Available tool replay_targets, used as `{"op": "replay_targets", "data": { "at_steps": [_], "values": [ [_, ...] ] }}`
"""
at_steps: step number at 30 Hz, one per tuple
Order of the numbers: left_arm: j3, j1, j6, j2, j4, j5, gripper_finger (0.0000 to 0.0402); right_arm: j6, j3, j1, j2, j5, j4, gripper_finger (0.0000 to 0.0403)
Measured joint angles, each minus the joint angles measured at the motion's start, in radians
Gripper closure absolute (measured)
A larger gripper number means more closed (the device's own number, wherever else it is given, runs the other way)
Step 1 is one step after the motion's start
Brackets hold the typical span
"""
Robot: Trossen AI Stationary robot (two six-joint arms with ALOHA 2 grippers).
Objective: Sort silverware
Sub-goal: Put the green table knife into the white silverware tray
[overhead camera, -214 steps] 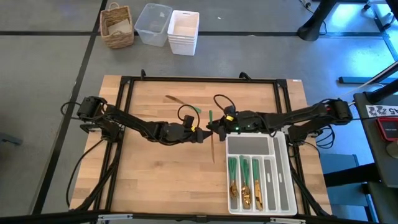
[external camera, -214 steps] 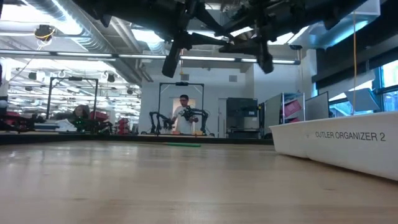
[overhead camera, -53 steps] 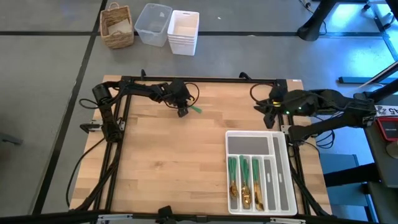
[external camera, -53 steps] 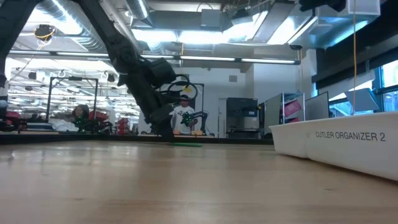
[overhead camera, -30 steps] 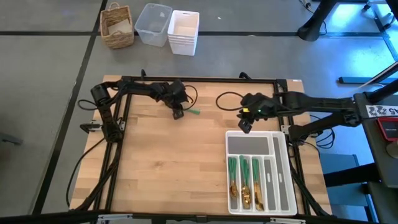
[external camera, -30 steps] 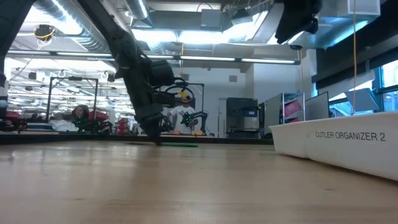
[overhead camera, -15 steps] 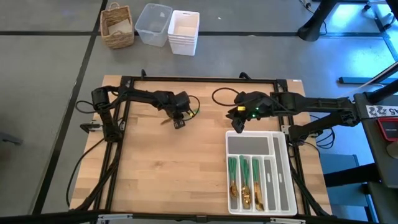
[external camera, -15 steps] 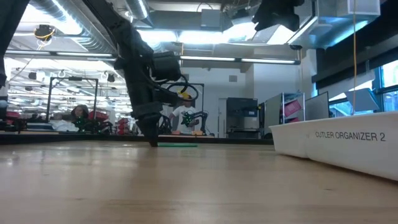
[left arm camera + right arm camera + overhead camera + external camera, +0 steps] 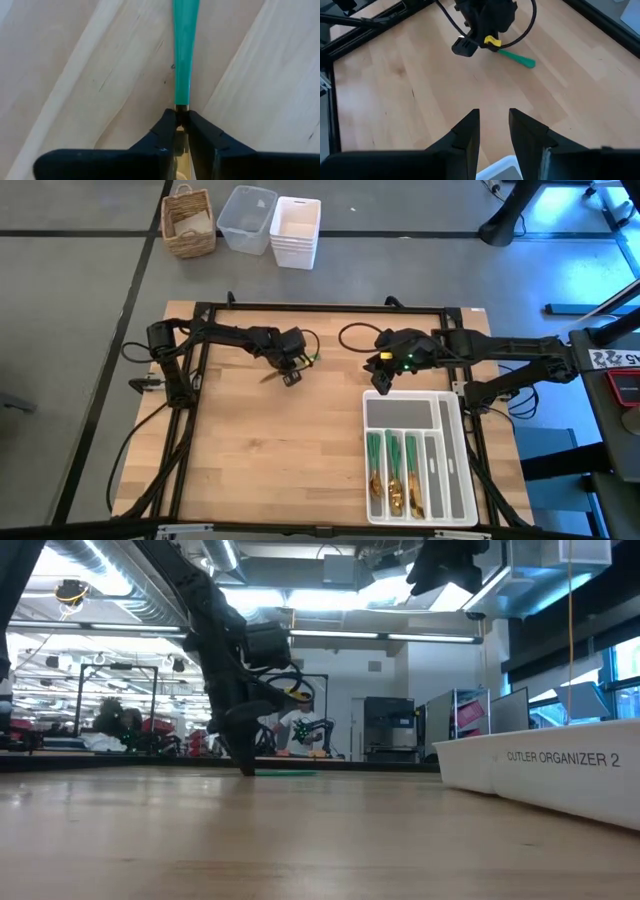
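Note:
One piece of silverware lies flat on the wooden table at the far middle. Its green handle points toward the right edge, and its gold head sticks out on the other side of my left gripper. That gripper points down and is shut on the piece. My right gripper hangs open in the air over the far left corner of the white tray. Several green-handled gold pieces lie in the tray's compartments. My left gripper pinches the piece at its gold neck, just where the green handle ends, between its two fingers. The fingers come from above, pointing steeply down, and lie across the piece. The piece rests flat on the table.
A black frame runs round the table's edges. On the floor beyond the far edge stand a wicker basket, a clear bin and a white bin. The tray's white side shows at the right of the low view.
My left gripper has come down toward the far edge onto the piece and rolled about its own axis; the gold head now shows beside it. My right gripper has drifted slightly toward the table's right, staying high and open.

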Motion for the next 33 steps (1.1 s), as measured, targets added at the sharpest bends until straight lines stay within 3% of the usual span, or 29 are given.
{"op": "replay_targets", "data": {
  "at_steps": [5,23,33],
  "values": [
    [0.000,0.001,-0.064,0.000,0.001,0.056,0.0359,0.001,0.000,0.000,0.011,-0.003,-0.008,0.0295],
    [-0.011,0.026,-0.314,-0.046,0.083,0.572,0.0363,-0.014,0.000,0.000,0.022,-0.003,-0.036,0.0295],
    [-0.008,0.025,-0.475,-0.048,0.281,0.765,0.0362,-0.284,0.000,0.002,0.027,-0.044,0.026,0.0295]
  ]
}}
